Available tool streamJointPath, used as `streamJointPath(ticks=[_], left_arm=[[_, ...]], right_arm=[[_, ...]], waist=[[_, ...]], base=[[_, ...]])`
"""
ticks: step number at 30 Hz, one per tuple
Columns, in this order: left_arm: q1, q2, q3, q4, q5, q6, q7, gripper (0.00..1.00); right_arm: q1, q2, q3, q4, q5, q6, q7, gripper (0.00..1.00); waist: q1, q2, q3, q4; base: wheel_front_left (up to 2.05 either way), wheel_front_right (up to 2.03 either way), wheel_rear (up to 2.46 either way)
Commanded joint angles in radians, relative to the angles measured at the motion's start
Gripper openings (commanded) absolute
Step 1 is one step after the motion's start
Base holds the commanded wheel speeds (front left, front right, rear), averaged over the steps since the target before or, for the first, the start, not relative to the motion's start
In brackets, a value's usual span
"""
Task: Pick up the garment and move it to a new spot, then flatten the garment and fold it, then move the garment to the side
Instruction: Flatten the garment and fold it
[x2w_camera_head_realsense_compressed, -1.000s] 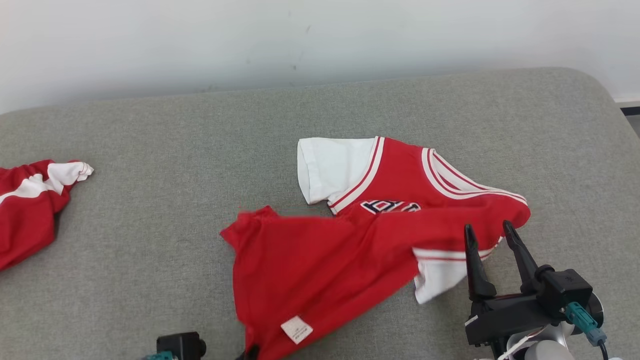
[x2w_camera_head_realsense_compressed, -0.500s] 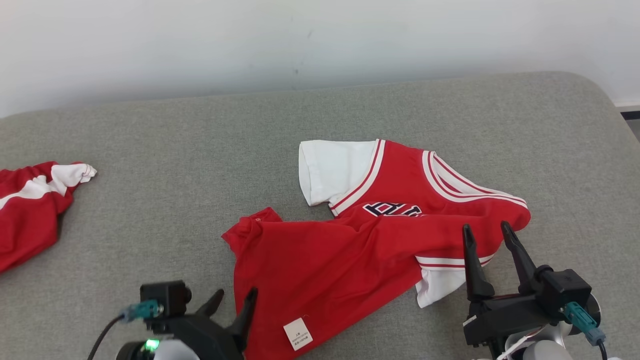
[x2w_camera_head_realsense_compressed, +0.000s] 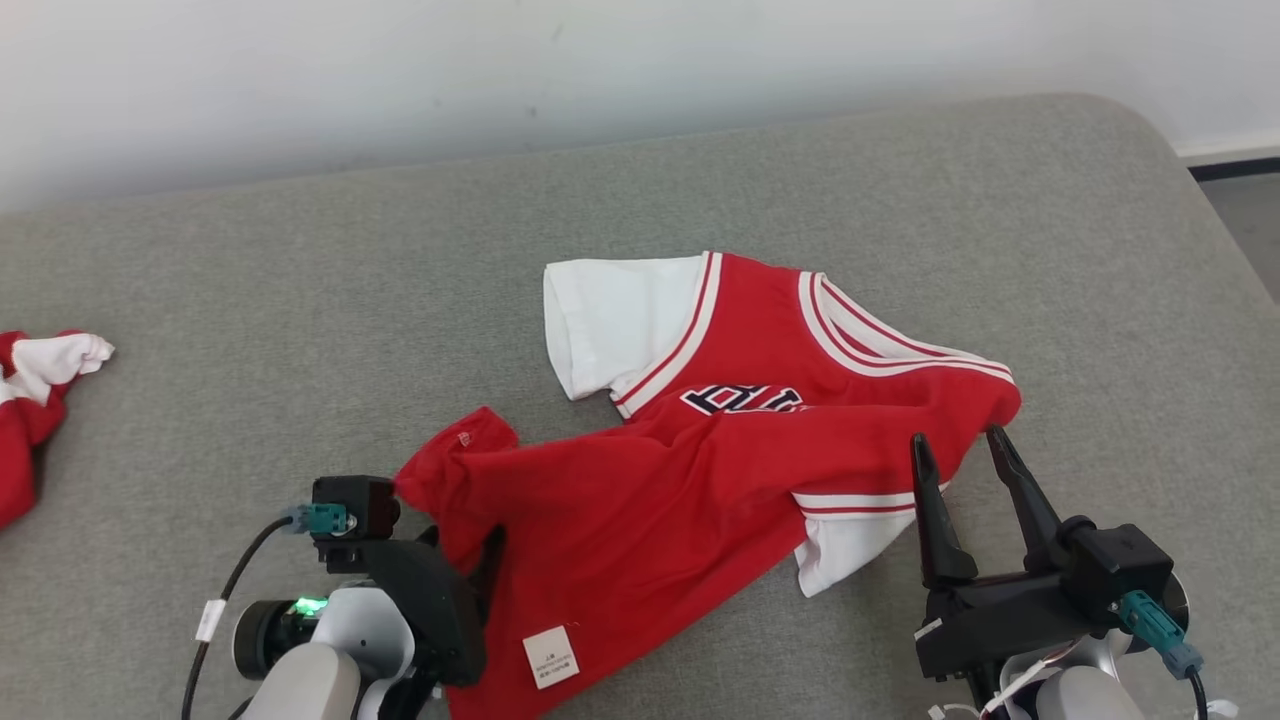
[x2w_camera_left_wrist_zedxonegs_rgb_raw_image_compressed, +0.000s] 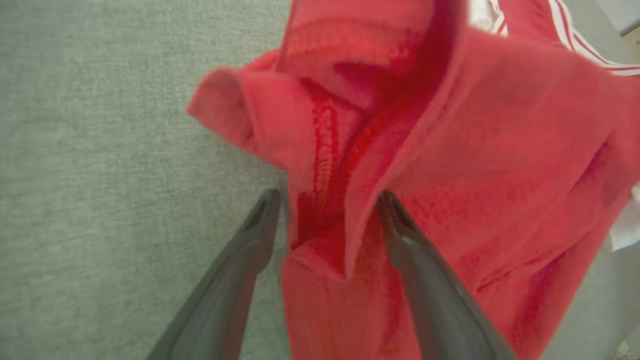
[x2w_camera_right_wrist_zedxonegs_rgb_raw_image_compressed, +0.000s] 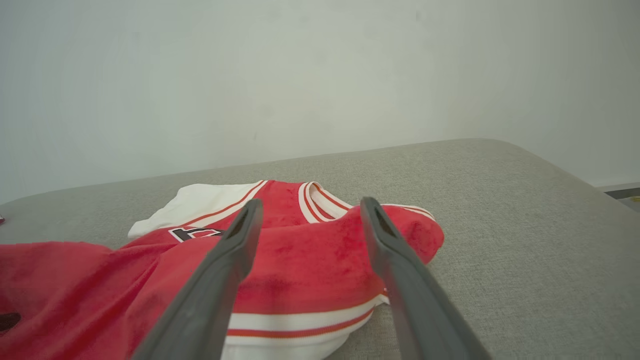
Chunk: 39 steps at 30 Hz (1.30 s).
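Observation:
The garment (x2w_camera_head_realsense_compressed: 700, 470) is a red jersey with white sleeves, lying crumpled on the grey cushion (x2w_camera_head_realsense_compressed: 250, 300). A white label (x2w_camera_head_realsense_compressed: 550, 657) shows on its near hem. My left gripper (x2w_camera_head_realsense_compressed: 465, 545) stands open at the garment's near left corner. In the left wrist view a raised fold of the red cloth (x2w_camera_left_wrist_zedxonegs_rgb_raw_image_compressed: 500, 150) lies between the spread fingers of the left gripper (x2w_camera_left_wrist_zedxonegs_rgb_raw_image_compressed: 327, 205), which are not pinching it. My right gripper (x2w_camera_head_realsense_compressed: 956, 442) is open, hovering by the garment's right edge above a white sleeve. The right wrist view looks over the garment (x2w_camera_right_wrist_zedxonegs_rgb_raw_image_compressed: 310, 260) between the right gripper's (x2w_camera_right_wrist_zedxonegs_rgb_raw_image_compressed: 311, 204) fingers.
A second red and white garment (x2w_camera_head_realsense_compressed: 30, 400) lies at the cushion's far left edge. A white wall (x2w_camera_head_realsense_compressed: 600, 70) runs along the back. The cushion's rounded right corner drops to the floor (x2w_camera_head_realsense_compressed: 1245, 210). Bare grey cushion stretches between the two garments.
My left gripper has opened and let go of the garment's near corner, and that arm has slid into view. The cloth has settled. The head camera shifted, sliding everything leftward.

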Motion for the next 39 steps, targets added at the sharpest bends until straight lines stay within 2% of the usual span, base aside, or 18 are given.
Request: streamJointPath(ticks=[1,2,3,6,9,13,21,26,27,28,29,34,39], left_arm=[[-0.021,-0.003,0.001,0.026,-0.001,-0.006,-0.011,0.93],[-0.030,-0.003,0.002,0.042,0.000,-0.007,-0.018,0.35],[-0.035,-0.005,0.001,0.057,0.000,-0.007,-0.026,0.00],[-0.055,-0.003,0.008,0.089,0.007,-0.013,-0.077,0.00],[-0.084,0.003,0.020,0.108,0.026,-0.003,-0.165,0.00],[-0.129,0.011,0.021,0.138,0.054,-0.016,-0.281,0.00],[-0.234,0.033,0.012,0.225,0.085,-0.037,-0.379,0.00],[-0.277,0.039,0.016,0.297,0.086,-0.033,-0.417,0.00],[-0.279,0.036,0.020,0.312,0.079,-0.034,-0.419,0.21],[-0.277,0.032,0.021,0.326,0.073,-0.038,-0.419,0.76],[-0.273,0.029,0.023,0.338,0.068,-0.036,-0.420,1.00],[-0.232,0.020,0.035,0.357,0.046,-0.039,-0.476,1.00],[-0.161,0.012,0.082,0.281,0.022,-0.041,-0.568,1.00]], right_arm=[[-0.011,0.001,0.001,-0.001,0.005,-0.003,-0.004,1.00],[-0.012,0.001,0.001,-0.001,0.006,-0.003,-0.004,1.00],[-0.011,0.001,-0.002,-0.001,0.006,-0.003,-0.005,1.00],[-0.013,0.001,-0.005,0.001,0.006,-0.003,-0.006,1.00],[-0.010,0.001,-0.006,0.001,0.007,-0.003,-0.007,1.00],[-0.007,0.001,-0.002,-0.001,0.008,-0.003,-0.008,1.00],[-0.019,0.001,0.015,-0.003,0.003,-0.003,-0.008,1.00],[-0.021,0.001,0.018,0.000,0.000,-0.003,-0.007,1.00],[-0.021,0.001,0.018,0.002,0.001,-0.003,-0.007,1.00],[-0.020,0.001,0.018,0.003,0.002,-0.003,-0.007,1.00],[-0.020,0.001,0.016,0.005,0.002,-0.003,-0.007,1.00],[-0.009,0.001,0.000,0.007,0.005,-0.003,-0.007,1.00],[0.001,0.000,-0.021,0.003,0.001,-0.003,-0.005,1.00]], waist=[[-0.0001,-0.0001,0.016,-0.022],[-0.0001,-0.0001,0.019,-0.027],[-0.0001,-0.0001,0.020,-0.030],[-0.0001,-0.0001,0.023,-0.038],[-0.0001,-0.0001,0.021,-0.041],[-0.0001,-0.0001,0.019,-0.041],[-0.0001,-0.0001,0.027,-0.047],[-0.0001,-0.0001,0.033,-0.048],[-0.0001,-0.0001,0.032,-0.047],[-0.0001,-0.0001,0.031,-0.046],[-0.0001,-0.0001,0.030,-0.044],[-0.0001,-0.0001,0.019,-0.022],[-0.0001,-0.0001,-0.003,0.003]], base=[[0.00,0.00,0.00],[0.00,0.00,0.00],[0.00,0.00,0.00],[0.00,0.00,0.00],[0.00,0.00,0.00],[0.00,0.00,0.00],[0.00,0.00,0.00],[0.00,0.00,0.00],[0.00,0.00,0.00],[0.00,0.00,0.00],[0.00,0.00,0.00],[0.00,0.00,0.00],[0.00,0.00,0.00]])
